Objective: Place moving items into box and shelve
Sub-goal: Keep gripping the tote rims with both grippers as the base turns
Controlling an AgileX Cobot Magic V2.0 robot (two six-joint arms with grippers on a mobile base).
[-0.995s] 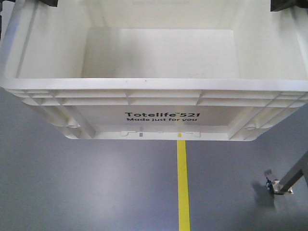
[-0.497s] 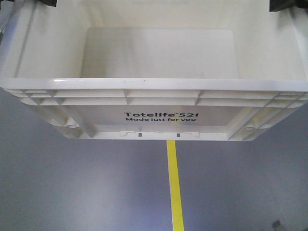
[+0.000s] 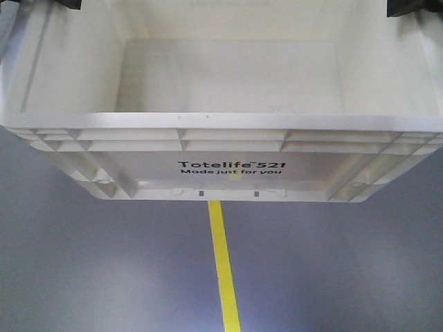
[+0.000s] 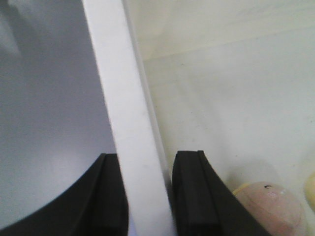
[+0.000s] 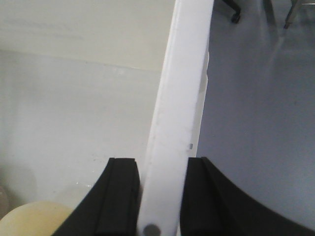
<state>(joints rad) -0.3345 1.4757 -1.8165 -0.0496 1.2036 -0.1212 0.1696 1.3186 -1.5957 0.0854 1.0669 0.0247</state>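
Clamping opposite side rims of the box (image 3: 228,122), the left gripper (image 4: 147,196) and right gripper (image 5: 161,196) held it over the grey floor (image 3: 104,263), with the pinkish-brown ball (image 4: 269,206) and cream-yellow ball (image 5: 34,220) lying inside, just beside their inner fingers.

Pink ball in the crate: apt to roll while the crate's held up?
Probably: the pink ball looks round and lies loose on the smooth floor of the crate, nothing visibly wedging it. Likely stays contained, since the walls rise well above it. It may bump the cream ball beside it.
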